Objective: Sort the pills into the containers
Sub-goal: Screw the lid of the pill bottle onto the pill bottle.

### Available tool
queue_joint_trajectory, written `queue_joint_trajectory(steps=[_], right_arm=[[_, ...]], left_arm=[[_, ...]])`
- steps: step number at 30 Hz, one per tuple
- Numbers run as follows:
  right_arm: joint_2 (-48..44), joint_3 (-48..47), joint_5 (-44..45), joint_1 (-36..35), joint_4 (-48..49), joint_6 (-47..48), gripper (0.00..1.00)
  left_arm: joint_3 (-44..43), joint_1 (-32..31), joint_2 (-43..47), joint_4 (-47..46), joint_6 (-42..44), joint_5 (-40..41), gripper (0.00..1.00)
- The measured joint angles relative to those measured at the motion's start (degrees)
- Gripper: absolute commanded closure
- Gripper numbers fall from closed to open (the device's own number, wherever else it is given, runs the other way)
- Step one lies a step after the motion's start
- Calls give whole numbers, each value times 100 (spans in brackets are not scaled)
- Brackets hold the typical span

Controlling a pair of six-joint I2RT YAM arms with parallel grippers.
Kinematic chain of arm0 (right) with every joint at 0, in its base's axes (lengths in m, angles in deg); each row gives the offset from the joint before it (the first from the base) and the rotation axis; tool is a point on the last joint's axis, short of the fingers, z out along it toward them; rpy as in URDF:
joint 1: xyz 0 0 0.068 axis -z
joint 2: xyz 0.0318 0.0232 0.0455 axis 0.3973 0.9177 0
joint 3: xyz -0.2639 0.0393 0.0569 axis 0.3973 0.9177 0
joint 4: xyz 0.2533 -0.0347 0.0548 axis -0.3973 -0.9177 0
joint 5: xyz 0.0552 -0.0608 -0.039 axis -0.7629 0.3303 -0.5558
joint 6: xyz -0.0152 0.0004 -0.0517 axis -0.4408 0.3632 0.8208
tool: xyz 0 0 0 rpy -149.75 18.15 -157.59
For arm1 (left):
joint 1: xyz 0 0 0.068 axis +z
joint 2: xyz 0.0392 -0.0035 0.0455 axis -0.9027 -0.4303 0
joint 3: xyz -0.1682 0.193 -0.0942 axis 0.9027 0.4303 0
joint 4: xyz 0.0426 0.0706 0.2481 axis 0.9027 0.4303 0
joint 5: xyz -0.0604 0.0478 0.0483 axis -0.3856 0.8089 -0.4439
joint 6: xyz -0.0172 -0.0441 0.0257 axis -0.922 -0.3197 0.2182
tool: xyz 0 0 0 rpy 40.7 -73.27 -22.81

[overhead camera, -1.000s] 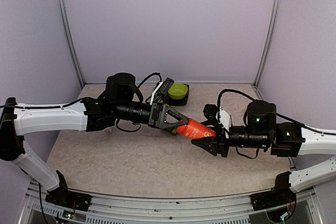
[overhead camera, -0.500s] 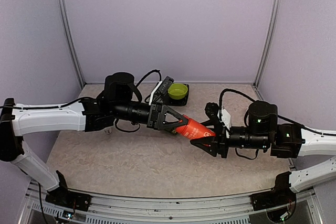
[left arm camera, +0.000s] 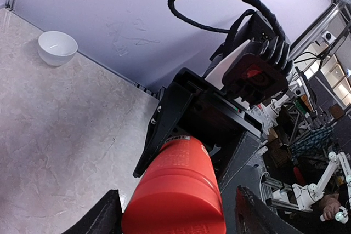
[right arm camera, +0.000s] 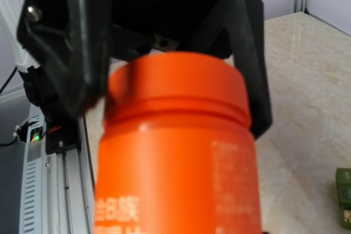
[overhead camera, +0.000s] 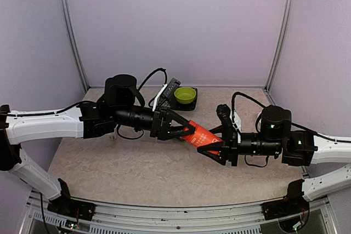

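An orange-red pill bottle (overhead camera: 202, 135) hangs above the table, held between my two grippers. My left gripper (overhead camera: 189, 131) is opening around its cap end, which shows low in the left wrist view (left arm camera: 181, 190). My right gripper (overhead camera: 211, 145) is shut on the printed body, which fills the right wrist view (right arm camera: 175, 152) and hides that gripper's own fingers. The left gripper's black fingers (right arm camera: 82, 75) flank the cap there. The dark green containers (right arm camera: 344, 201) just show on the table at the right edge of the right wrist view. No pills are in view.
A green bowl (overhead camera: 185, 95) sits on a black tray (overhead camera: 195, 104) at the back of the table. A white bowl (left arm camera: 57, 46) stands by the wall in the left wrist view. Cables loop off both wrists.
Both grippers and the bottle between them have barely moved. The left gripper has opened a little; the right hold looks unchanged.
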Motion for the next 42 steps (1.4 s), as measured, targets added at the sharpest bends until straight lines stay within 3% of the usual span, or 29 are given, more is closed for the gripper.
queue_joint_trajectory(steps=[15,28,32,42], right_arm=[[-61,155,55,0,92,94,85],[-144,164,190,0,122,120,85],[-140,164,216,0,120,136,85],[-57,164,251,2,120,138,85]], left_arm=[[0,74,0,33,-101,-4,26],[0,74,-9,76,-52,-87,43],[0,81,-22,70,-55,-116,35],[0,76,-98,76,-70,-166,37]])
